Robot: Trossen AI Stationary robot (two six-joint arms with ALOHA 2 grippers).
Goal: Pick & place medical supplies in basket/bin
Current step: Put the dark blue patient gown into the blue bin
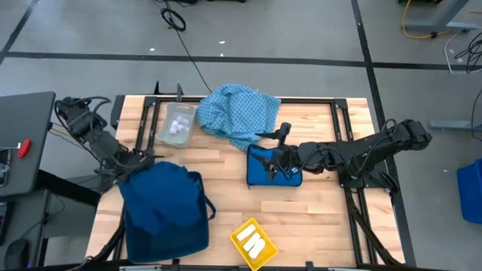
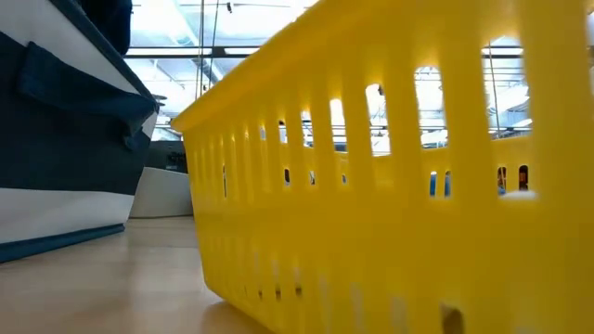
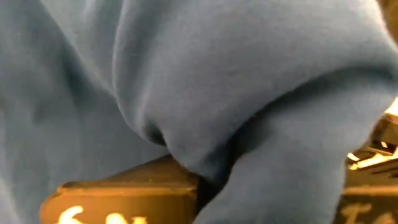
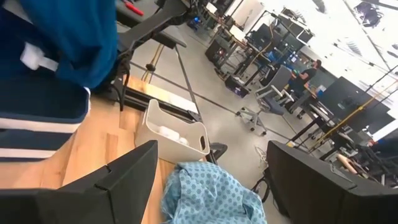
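A light-blue dotted cloth (image 1: 233, 113) lies crumpled at the table's far middle. Beside it stands a pale bin (image 1: 167, 134) with white rolls (image 1: 179, 126) inside. A yellow basket (image 1: 242, 227) near the front edge holds white packets (image 1: 253, 244). My left gripper (image 1: 143, 159) is shut on a blue cloth above a large dark blue bag (image 1: 166, 211). My right gripper (image 1: 277, 147) hangs open above a bright blue pouch (image 1: 260, 172), pointing toward the cloth (image 4: 211, 193), with nothing between its fingers. My left gripper pinches a fold of the blue cloth between its two fingers, above the bag. It comes from the table's left, slanting down. The fabric bulges out slack past the fingers, and the bag rests on the table.
The dark blue bag fills the near left of the table. In the low view the yellow basket (image 2: 390, 204) stands right in front, with the bag (image 2: 65, 139) and the pale bin (image 2: 167, 190) behind. Bare wood shows at the near right.
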